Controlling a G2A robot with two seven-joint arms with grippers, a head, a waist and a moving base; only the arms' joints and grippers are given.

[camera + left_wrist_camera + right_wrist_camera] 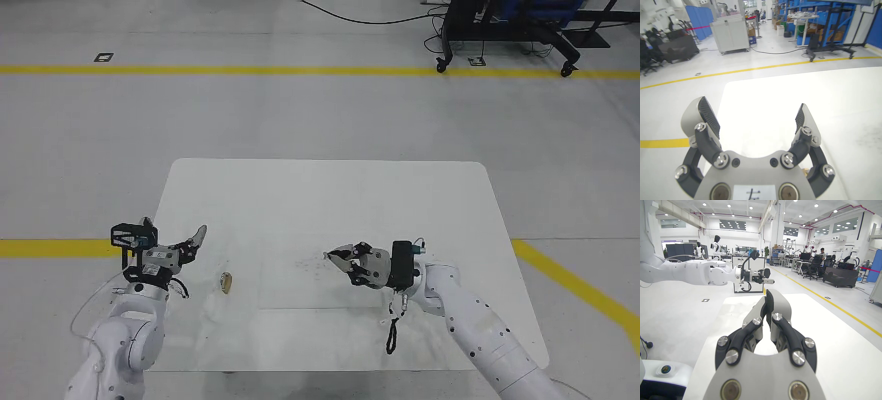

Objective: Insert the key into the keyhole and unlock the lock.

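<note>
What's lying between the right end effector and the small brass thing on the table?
Nothing: in the top view the table between the right end effector and the small brass thing is bare, apart from faint scuffs.

lock (226,282): a tiny brass lump to you, keyhole too small to make out
brass edge (805,171): mostly hidden from you behind the left gripper (753,113) body
right gripper (767,300): you can't tell whether anything sits between its pressed tips
</note>
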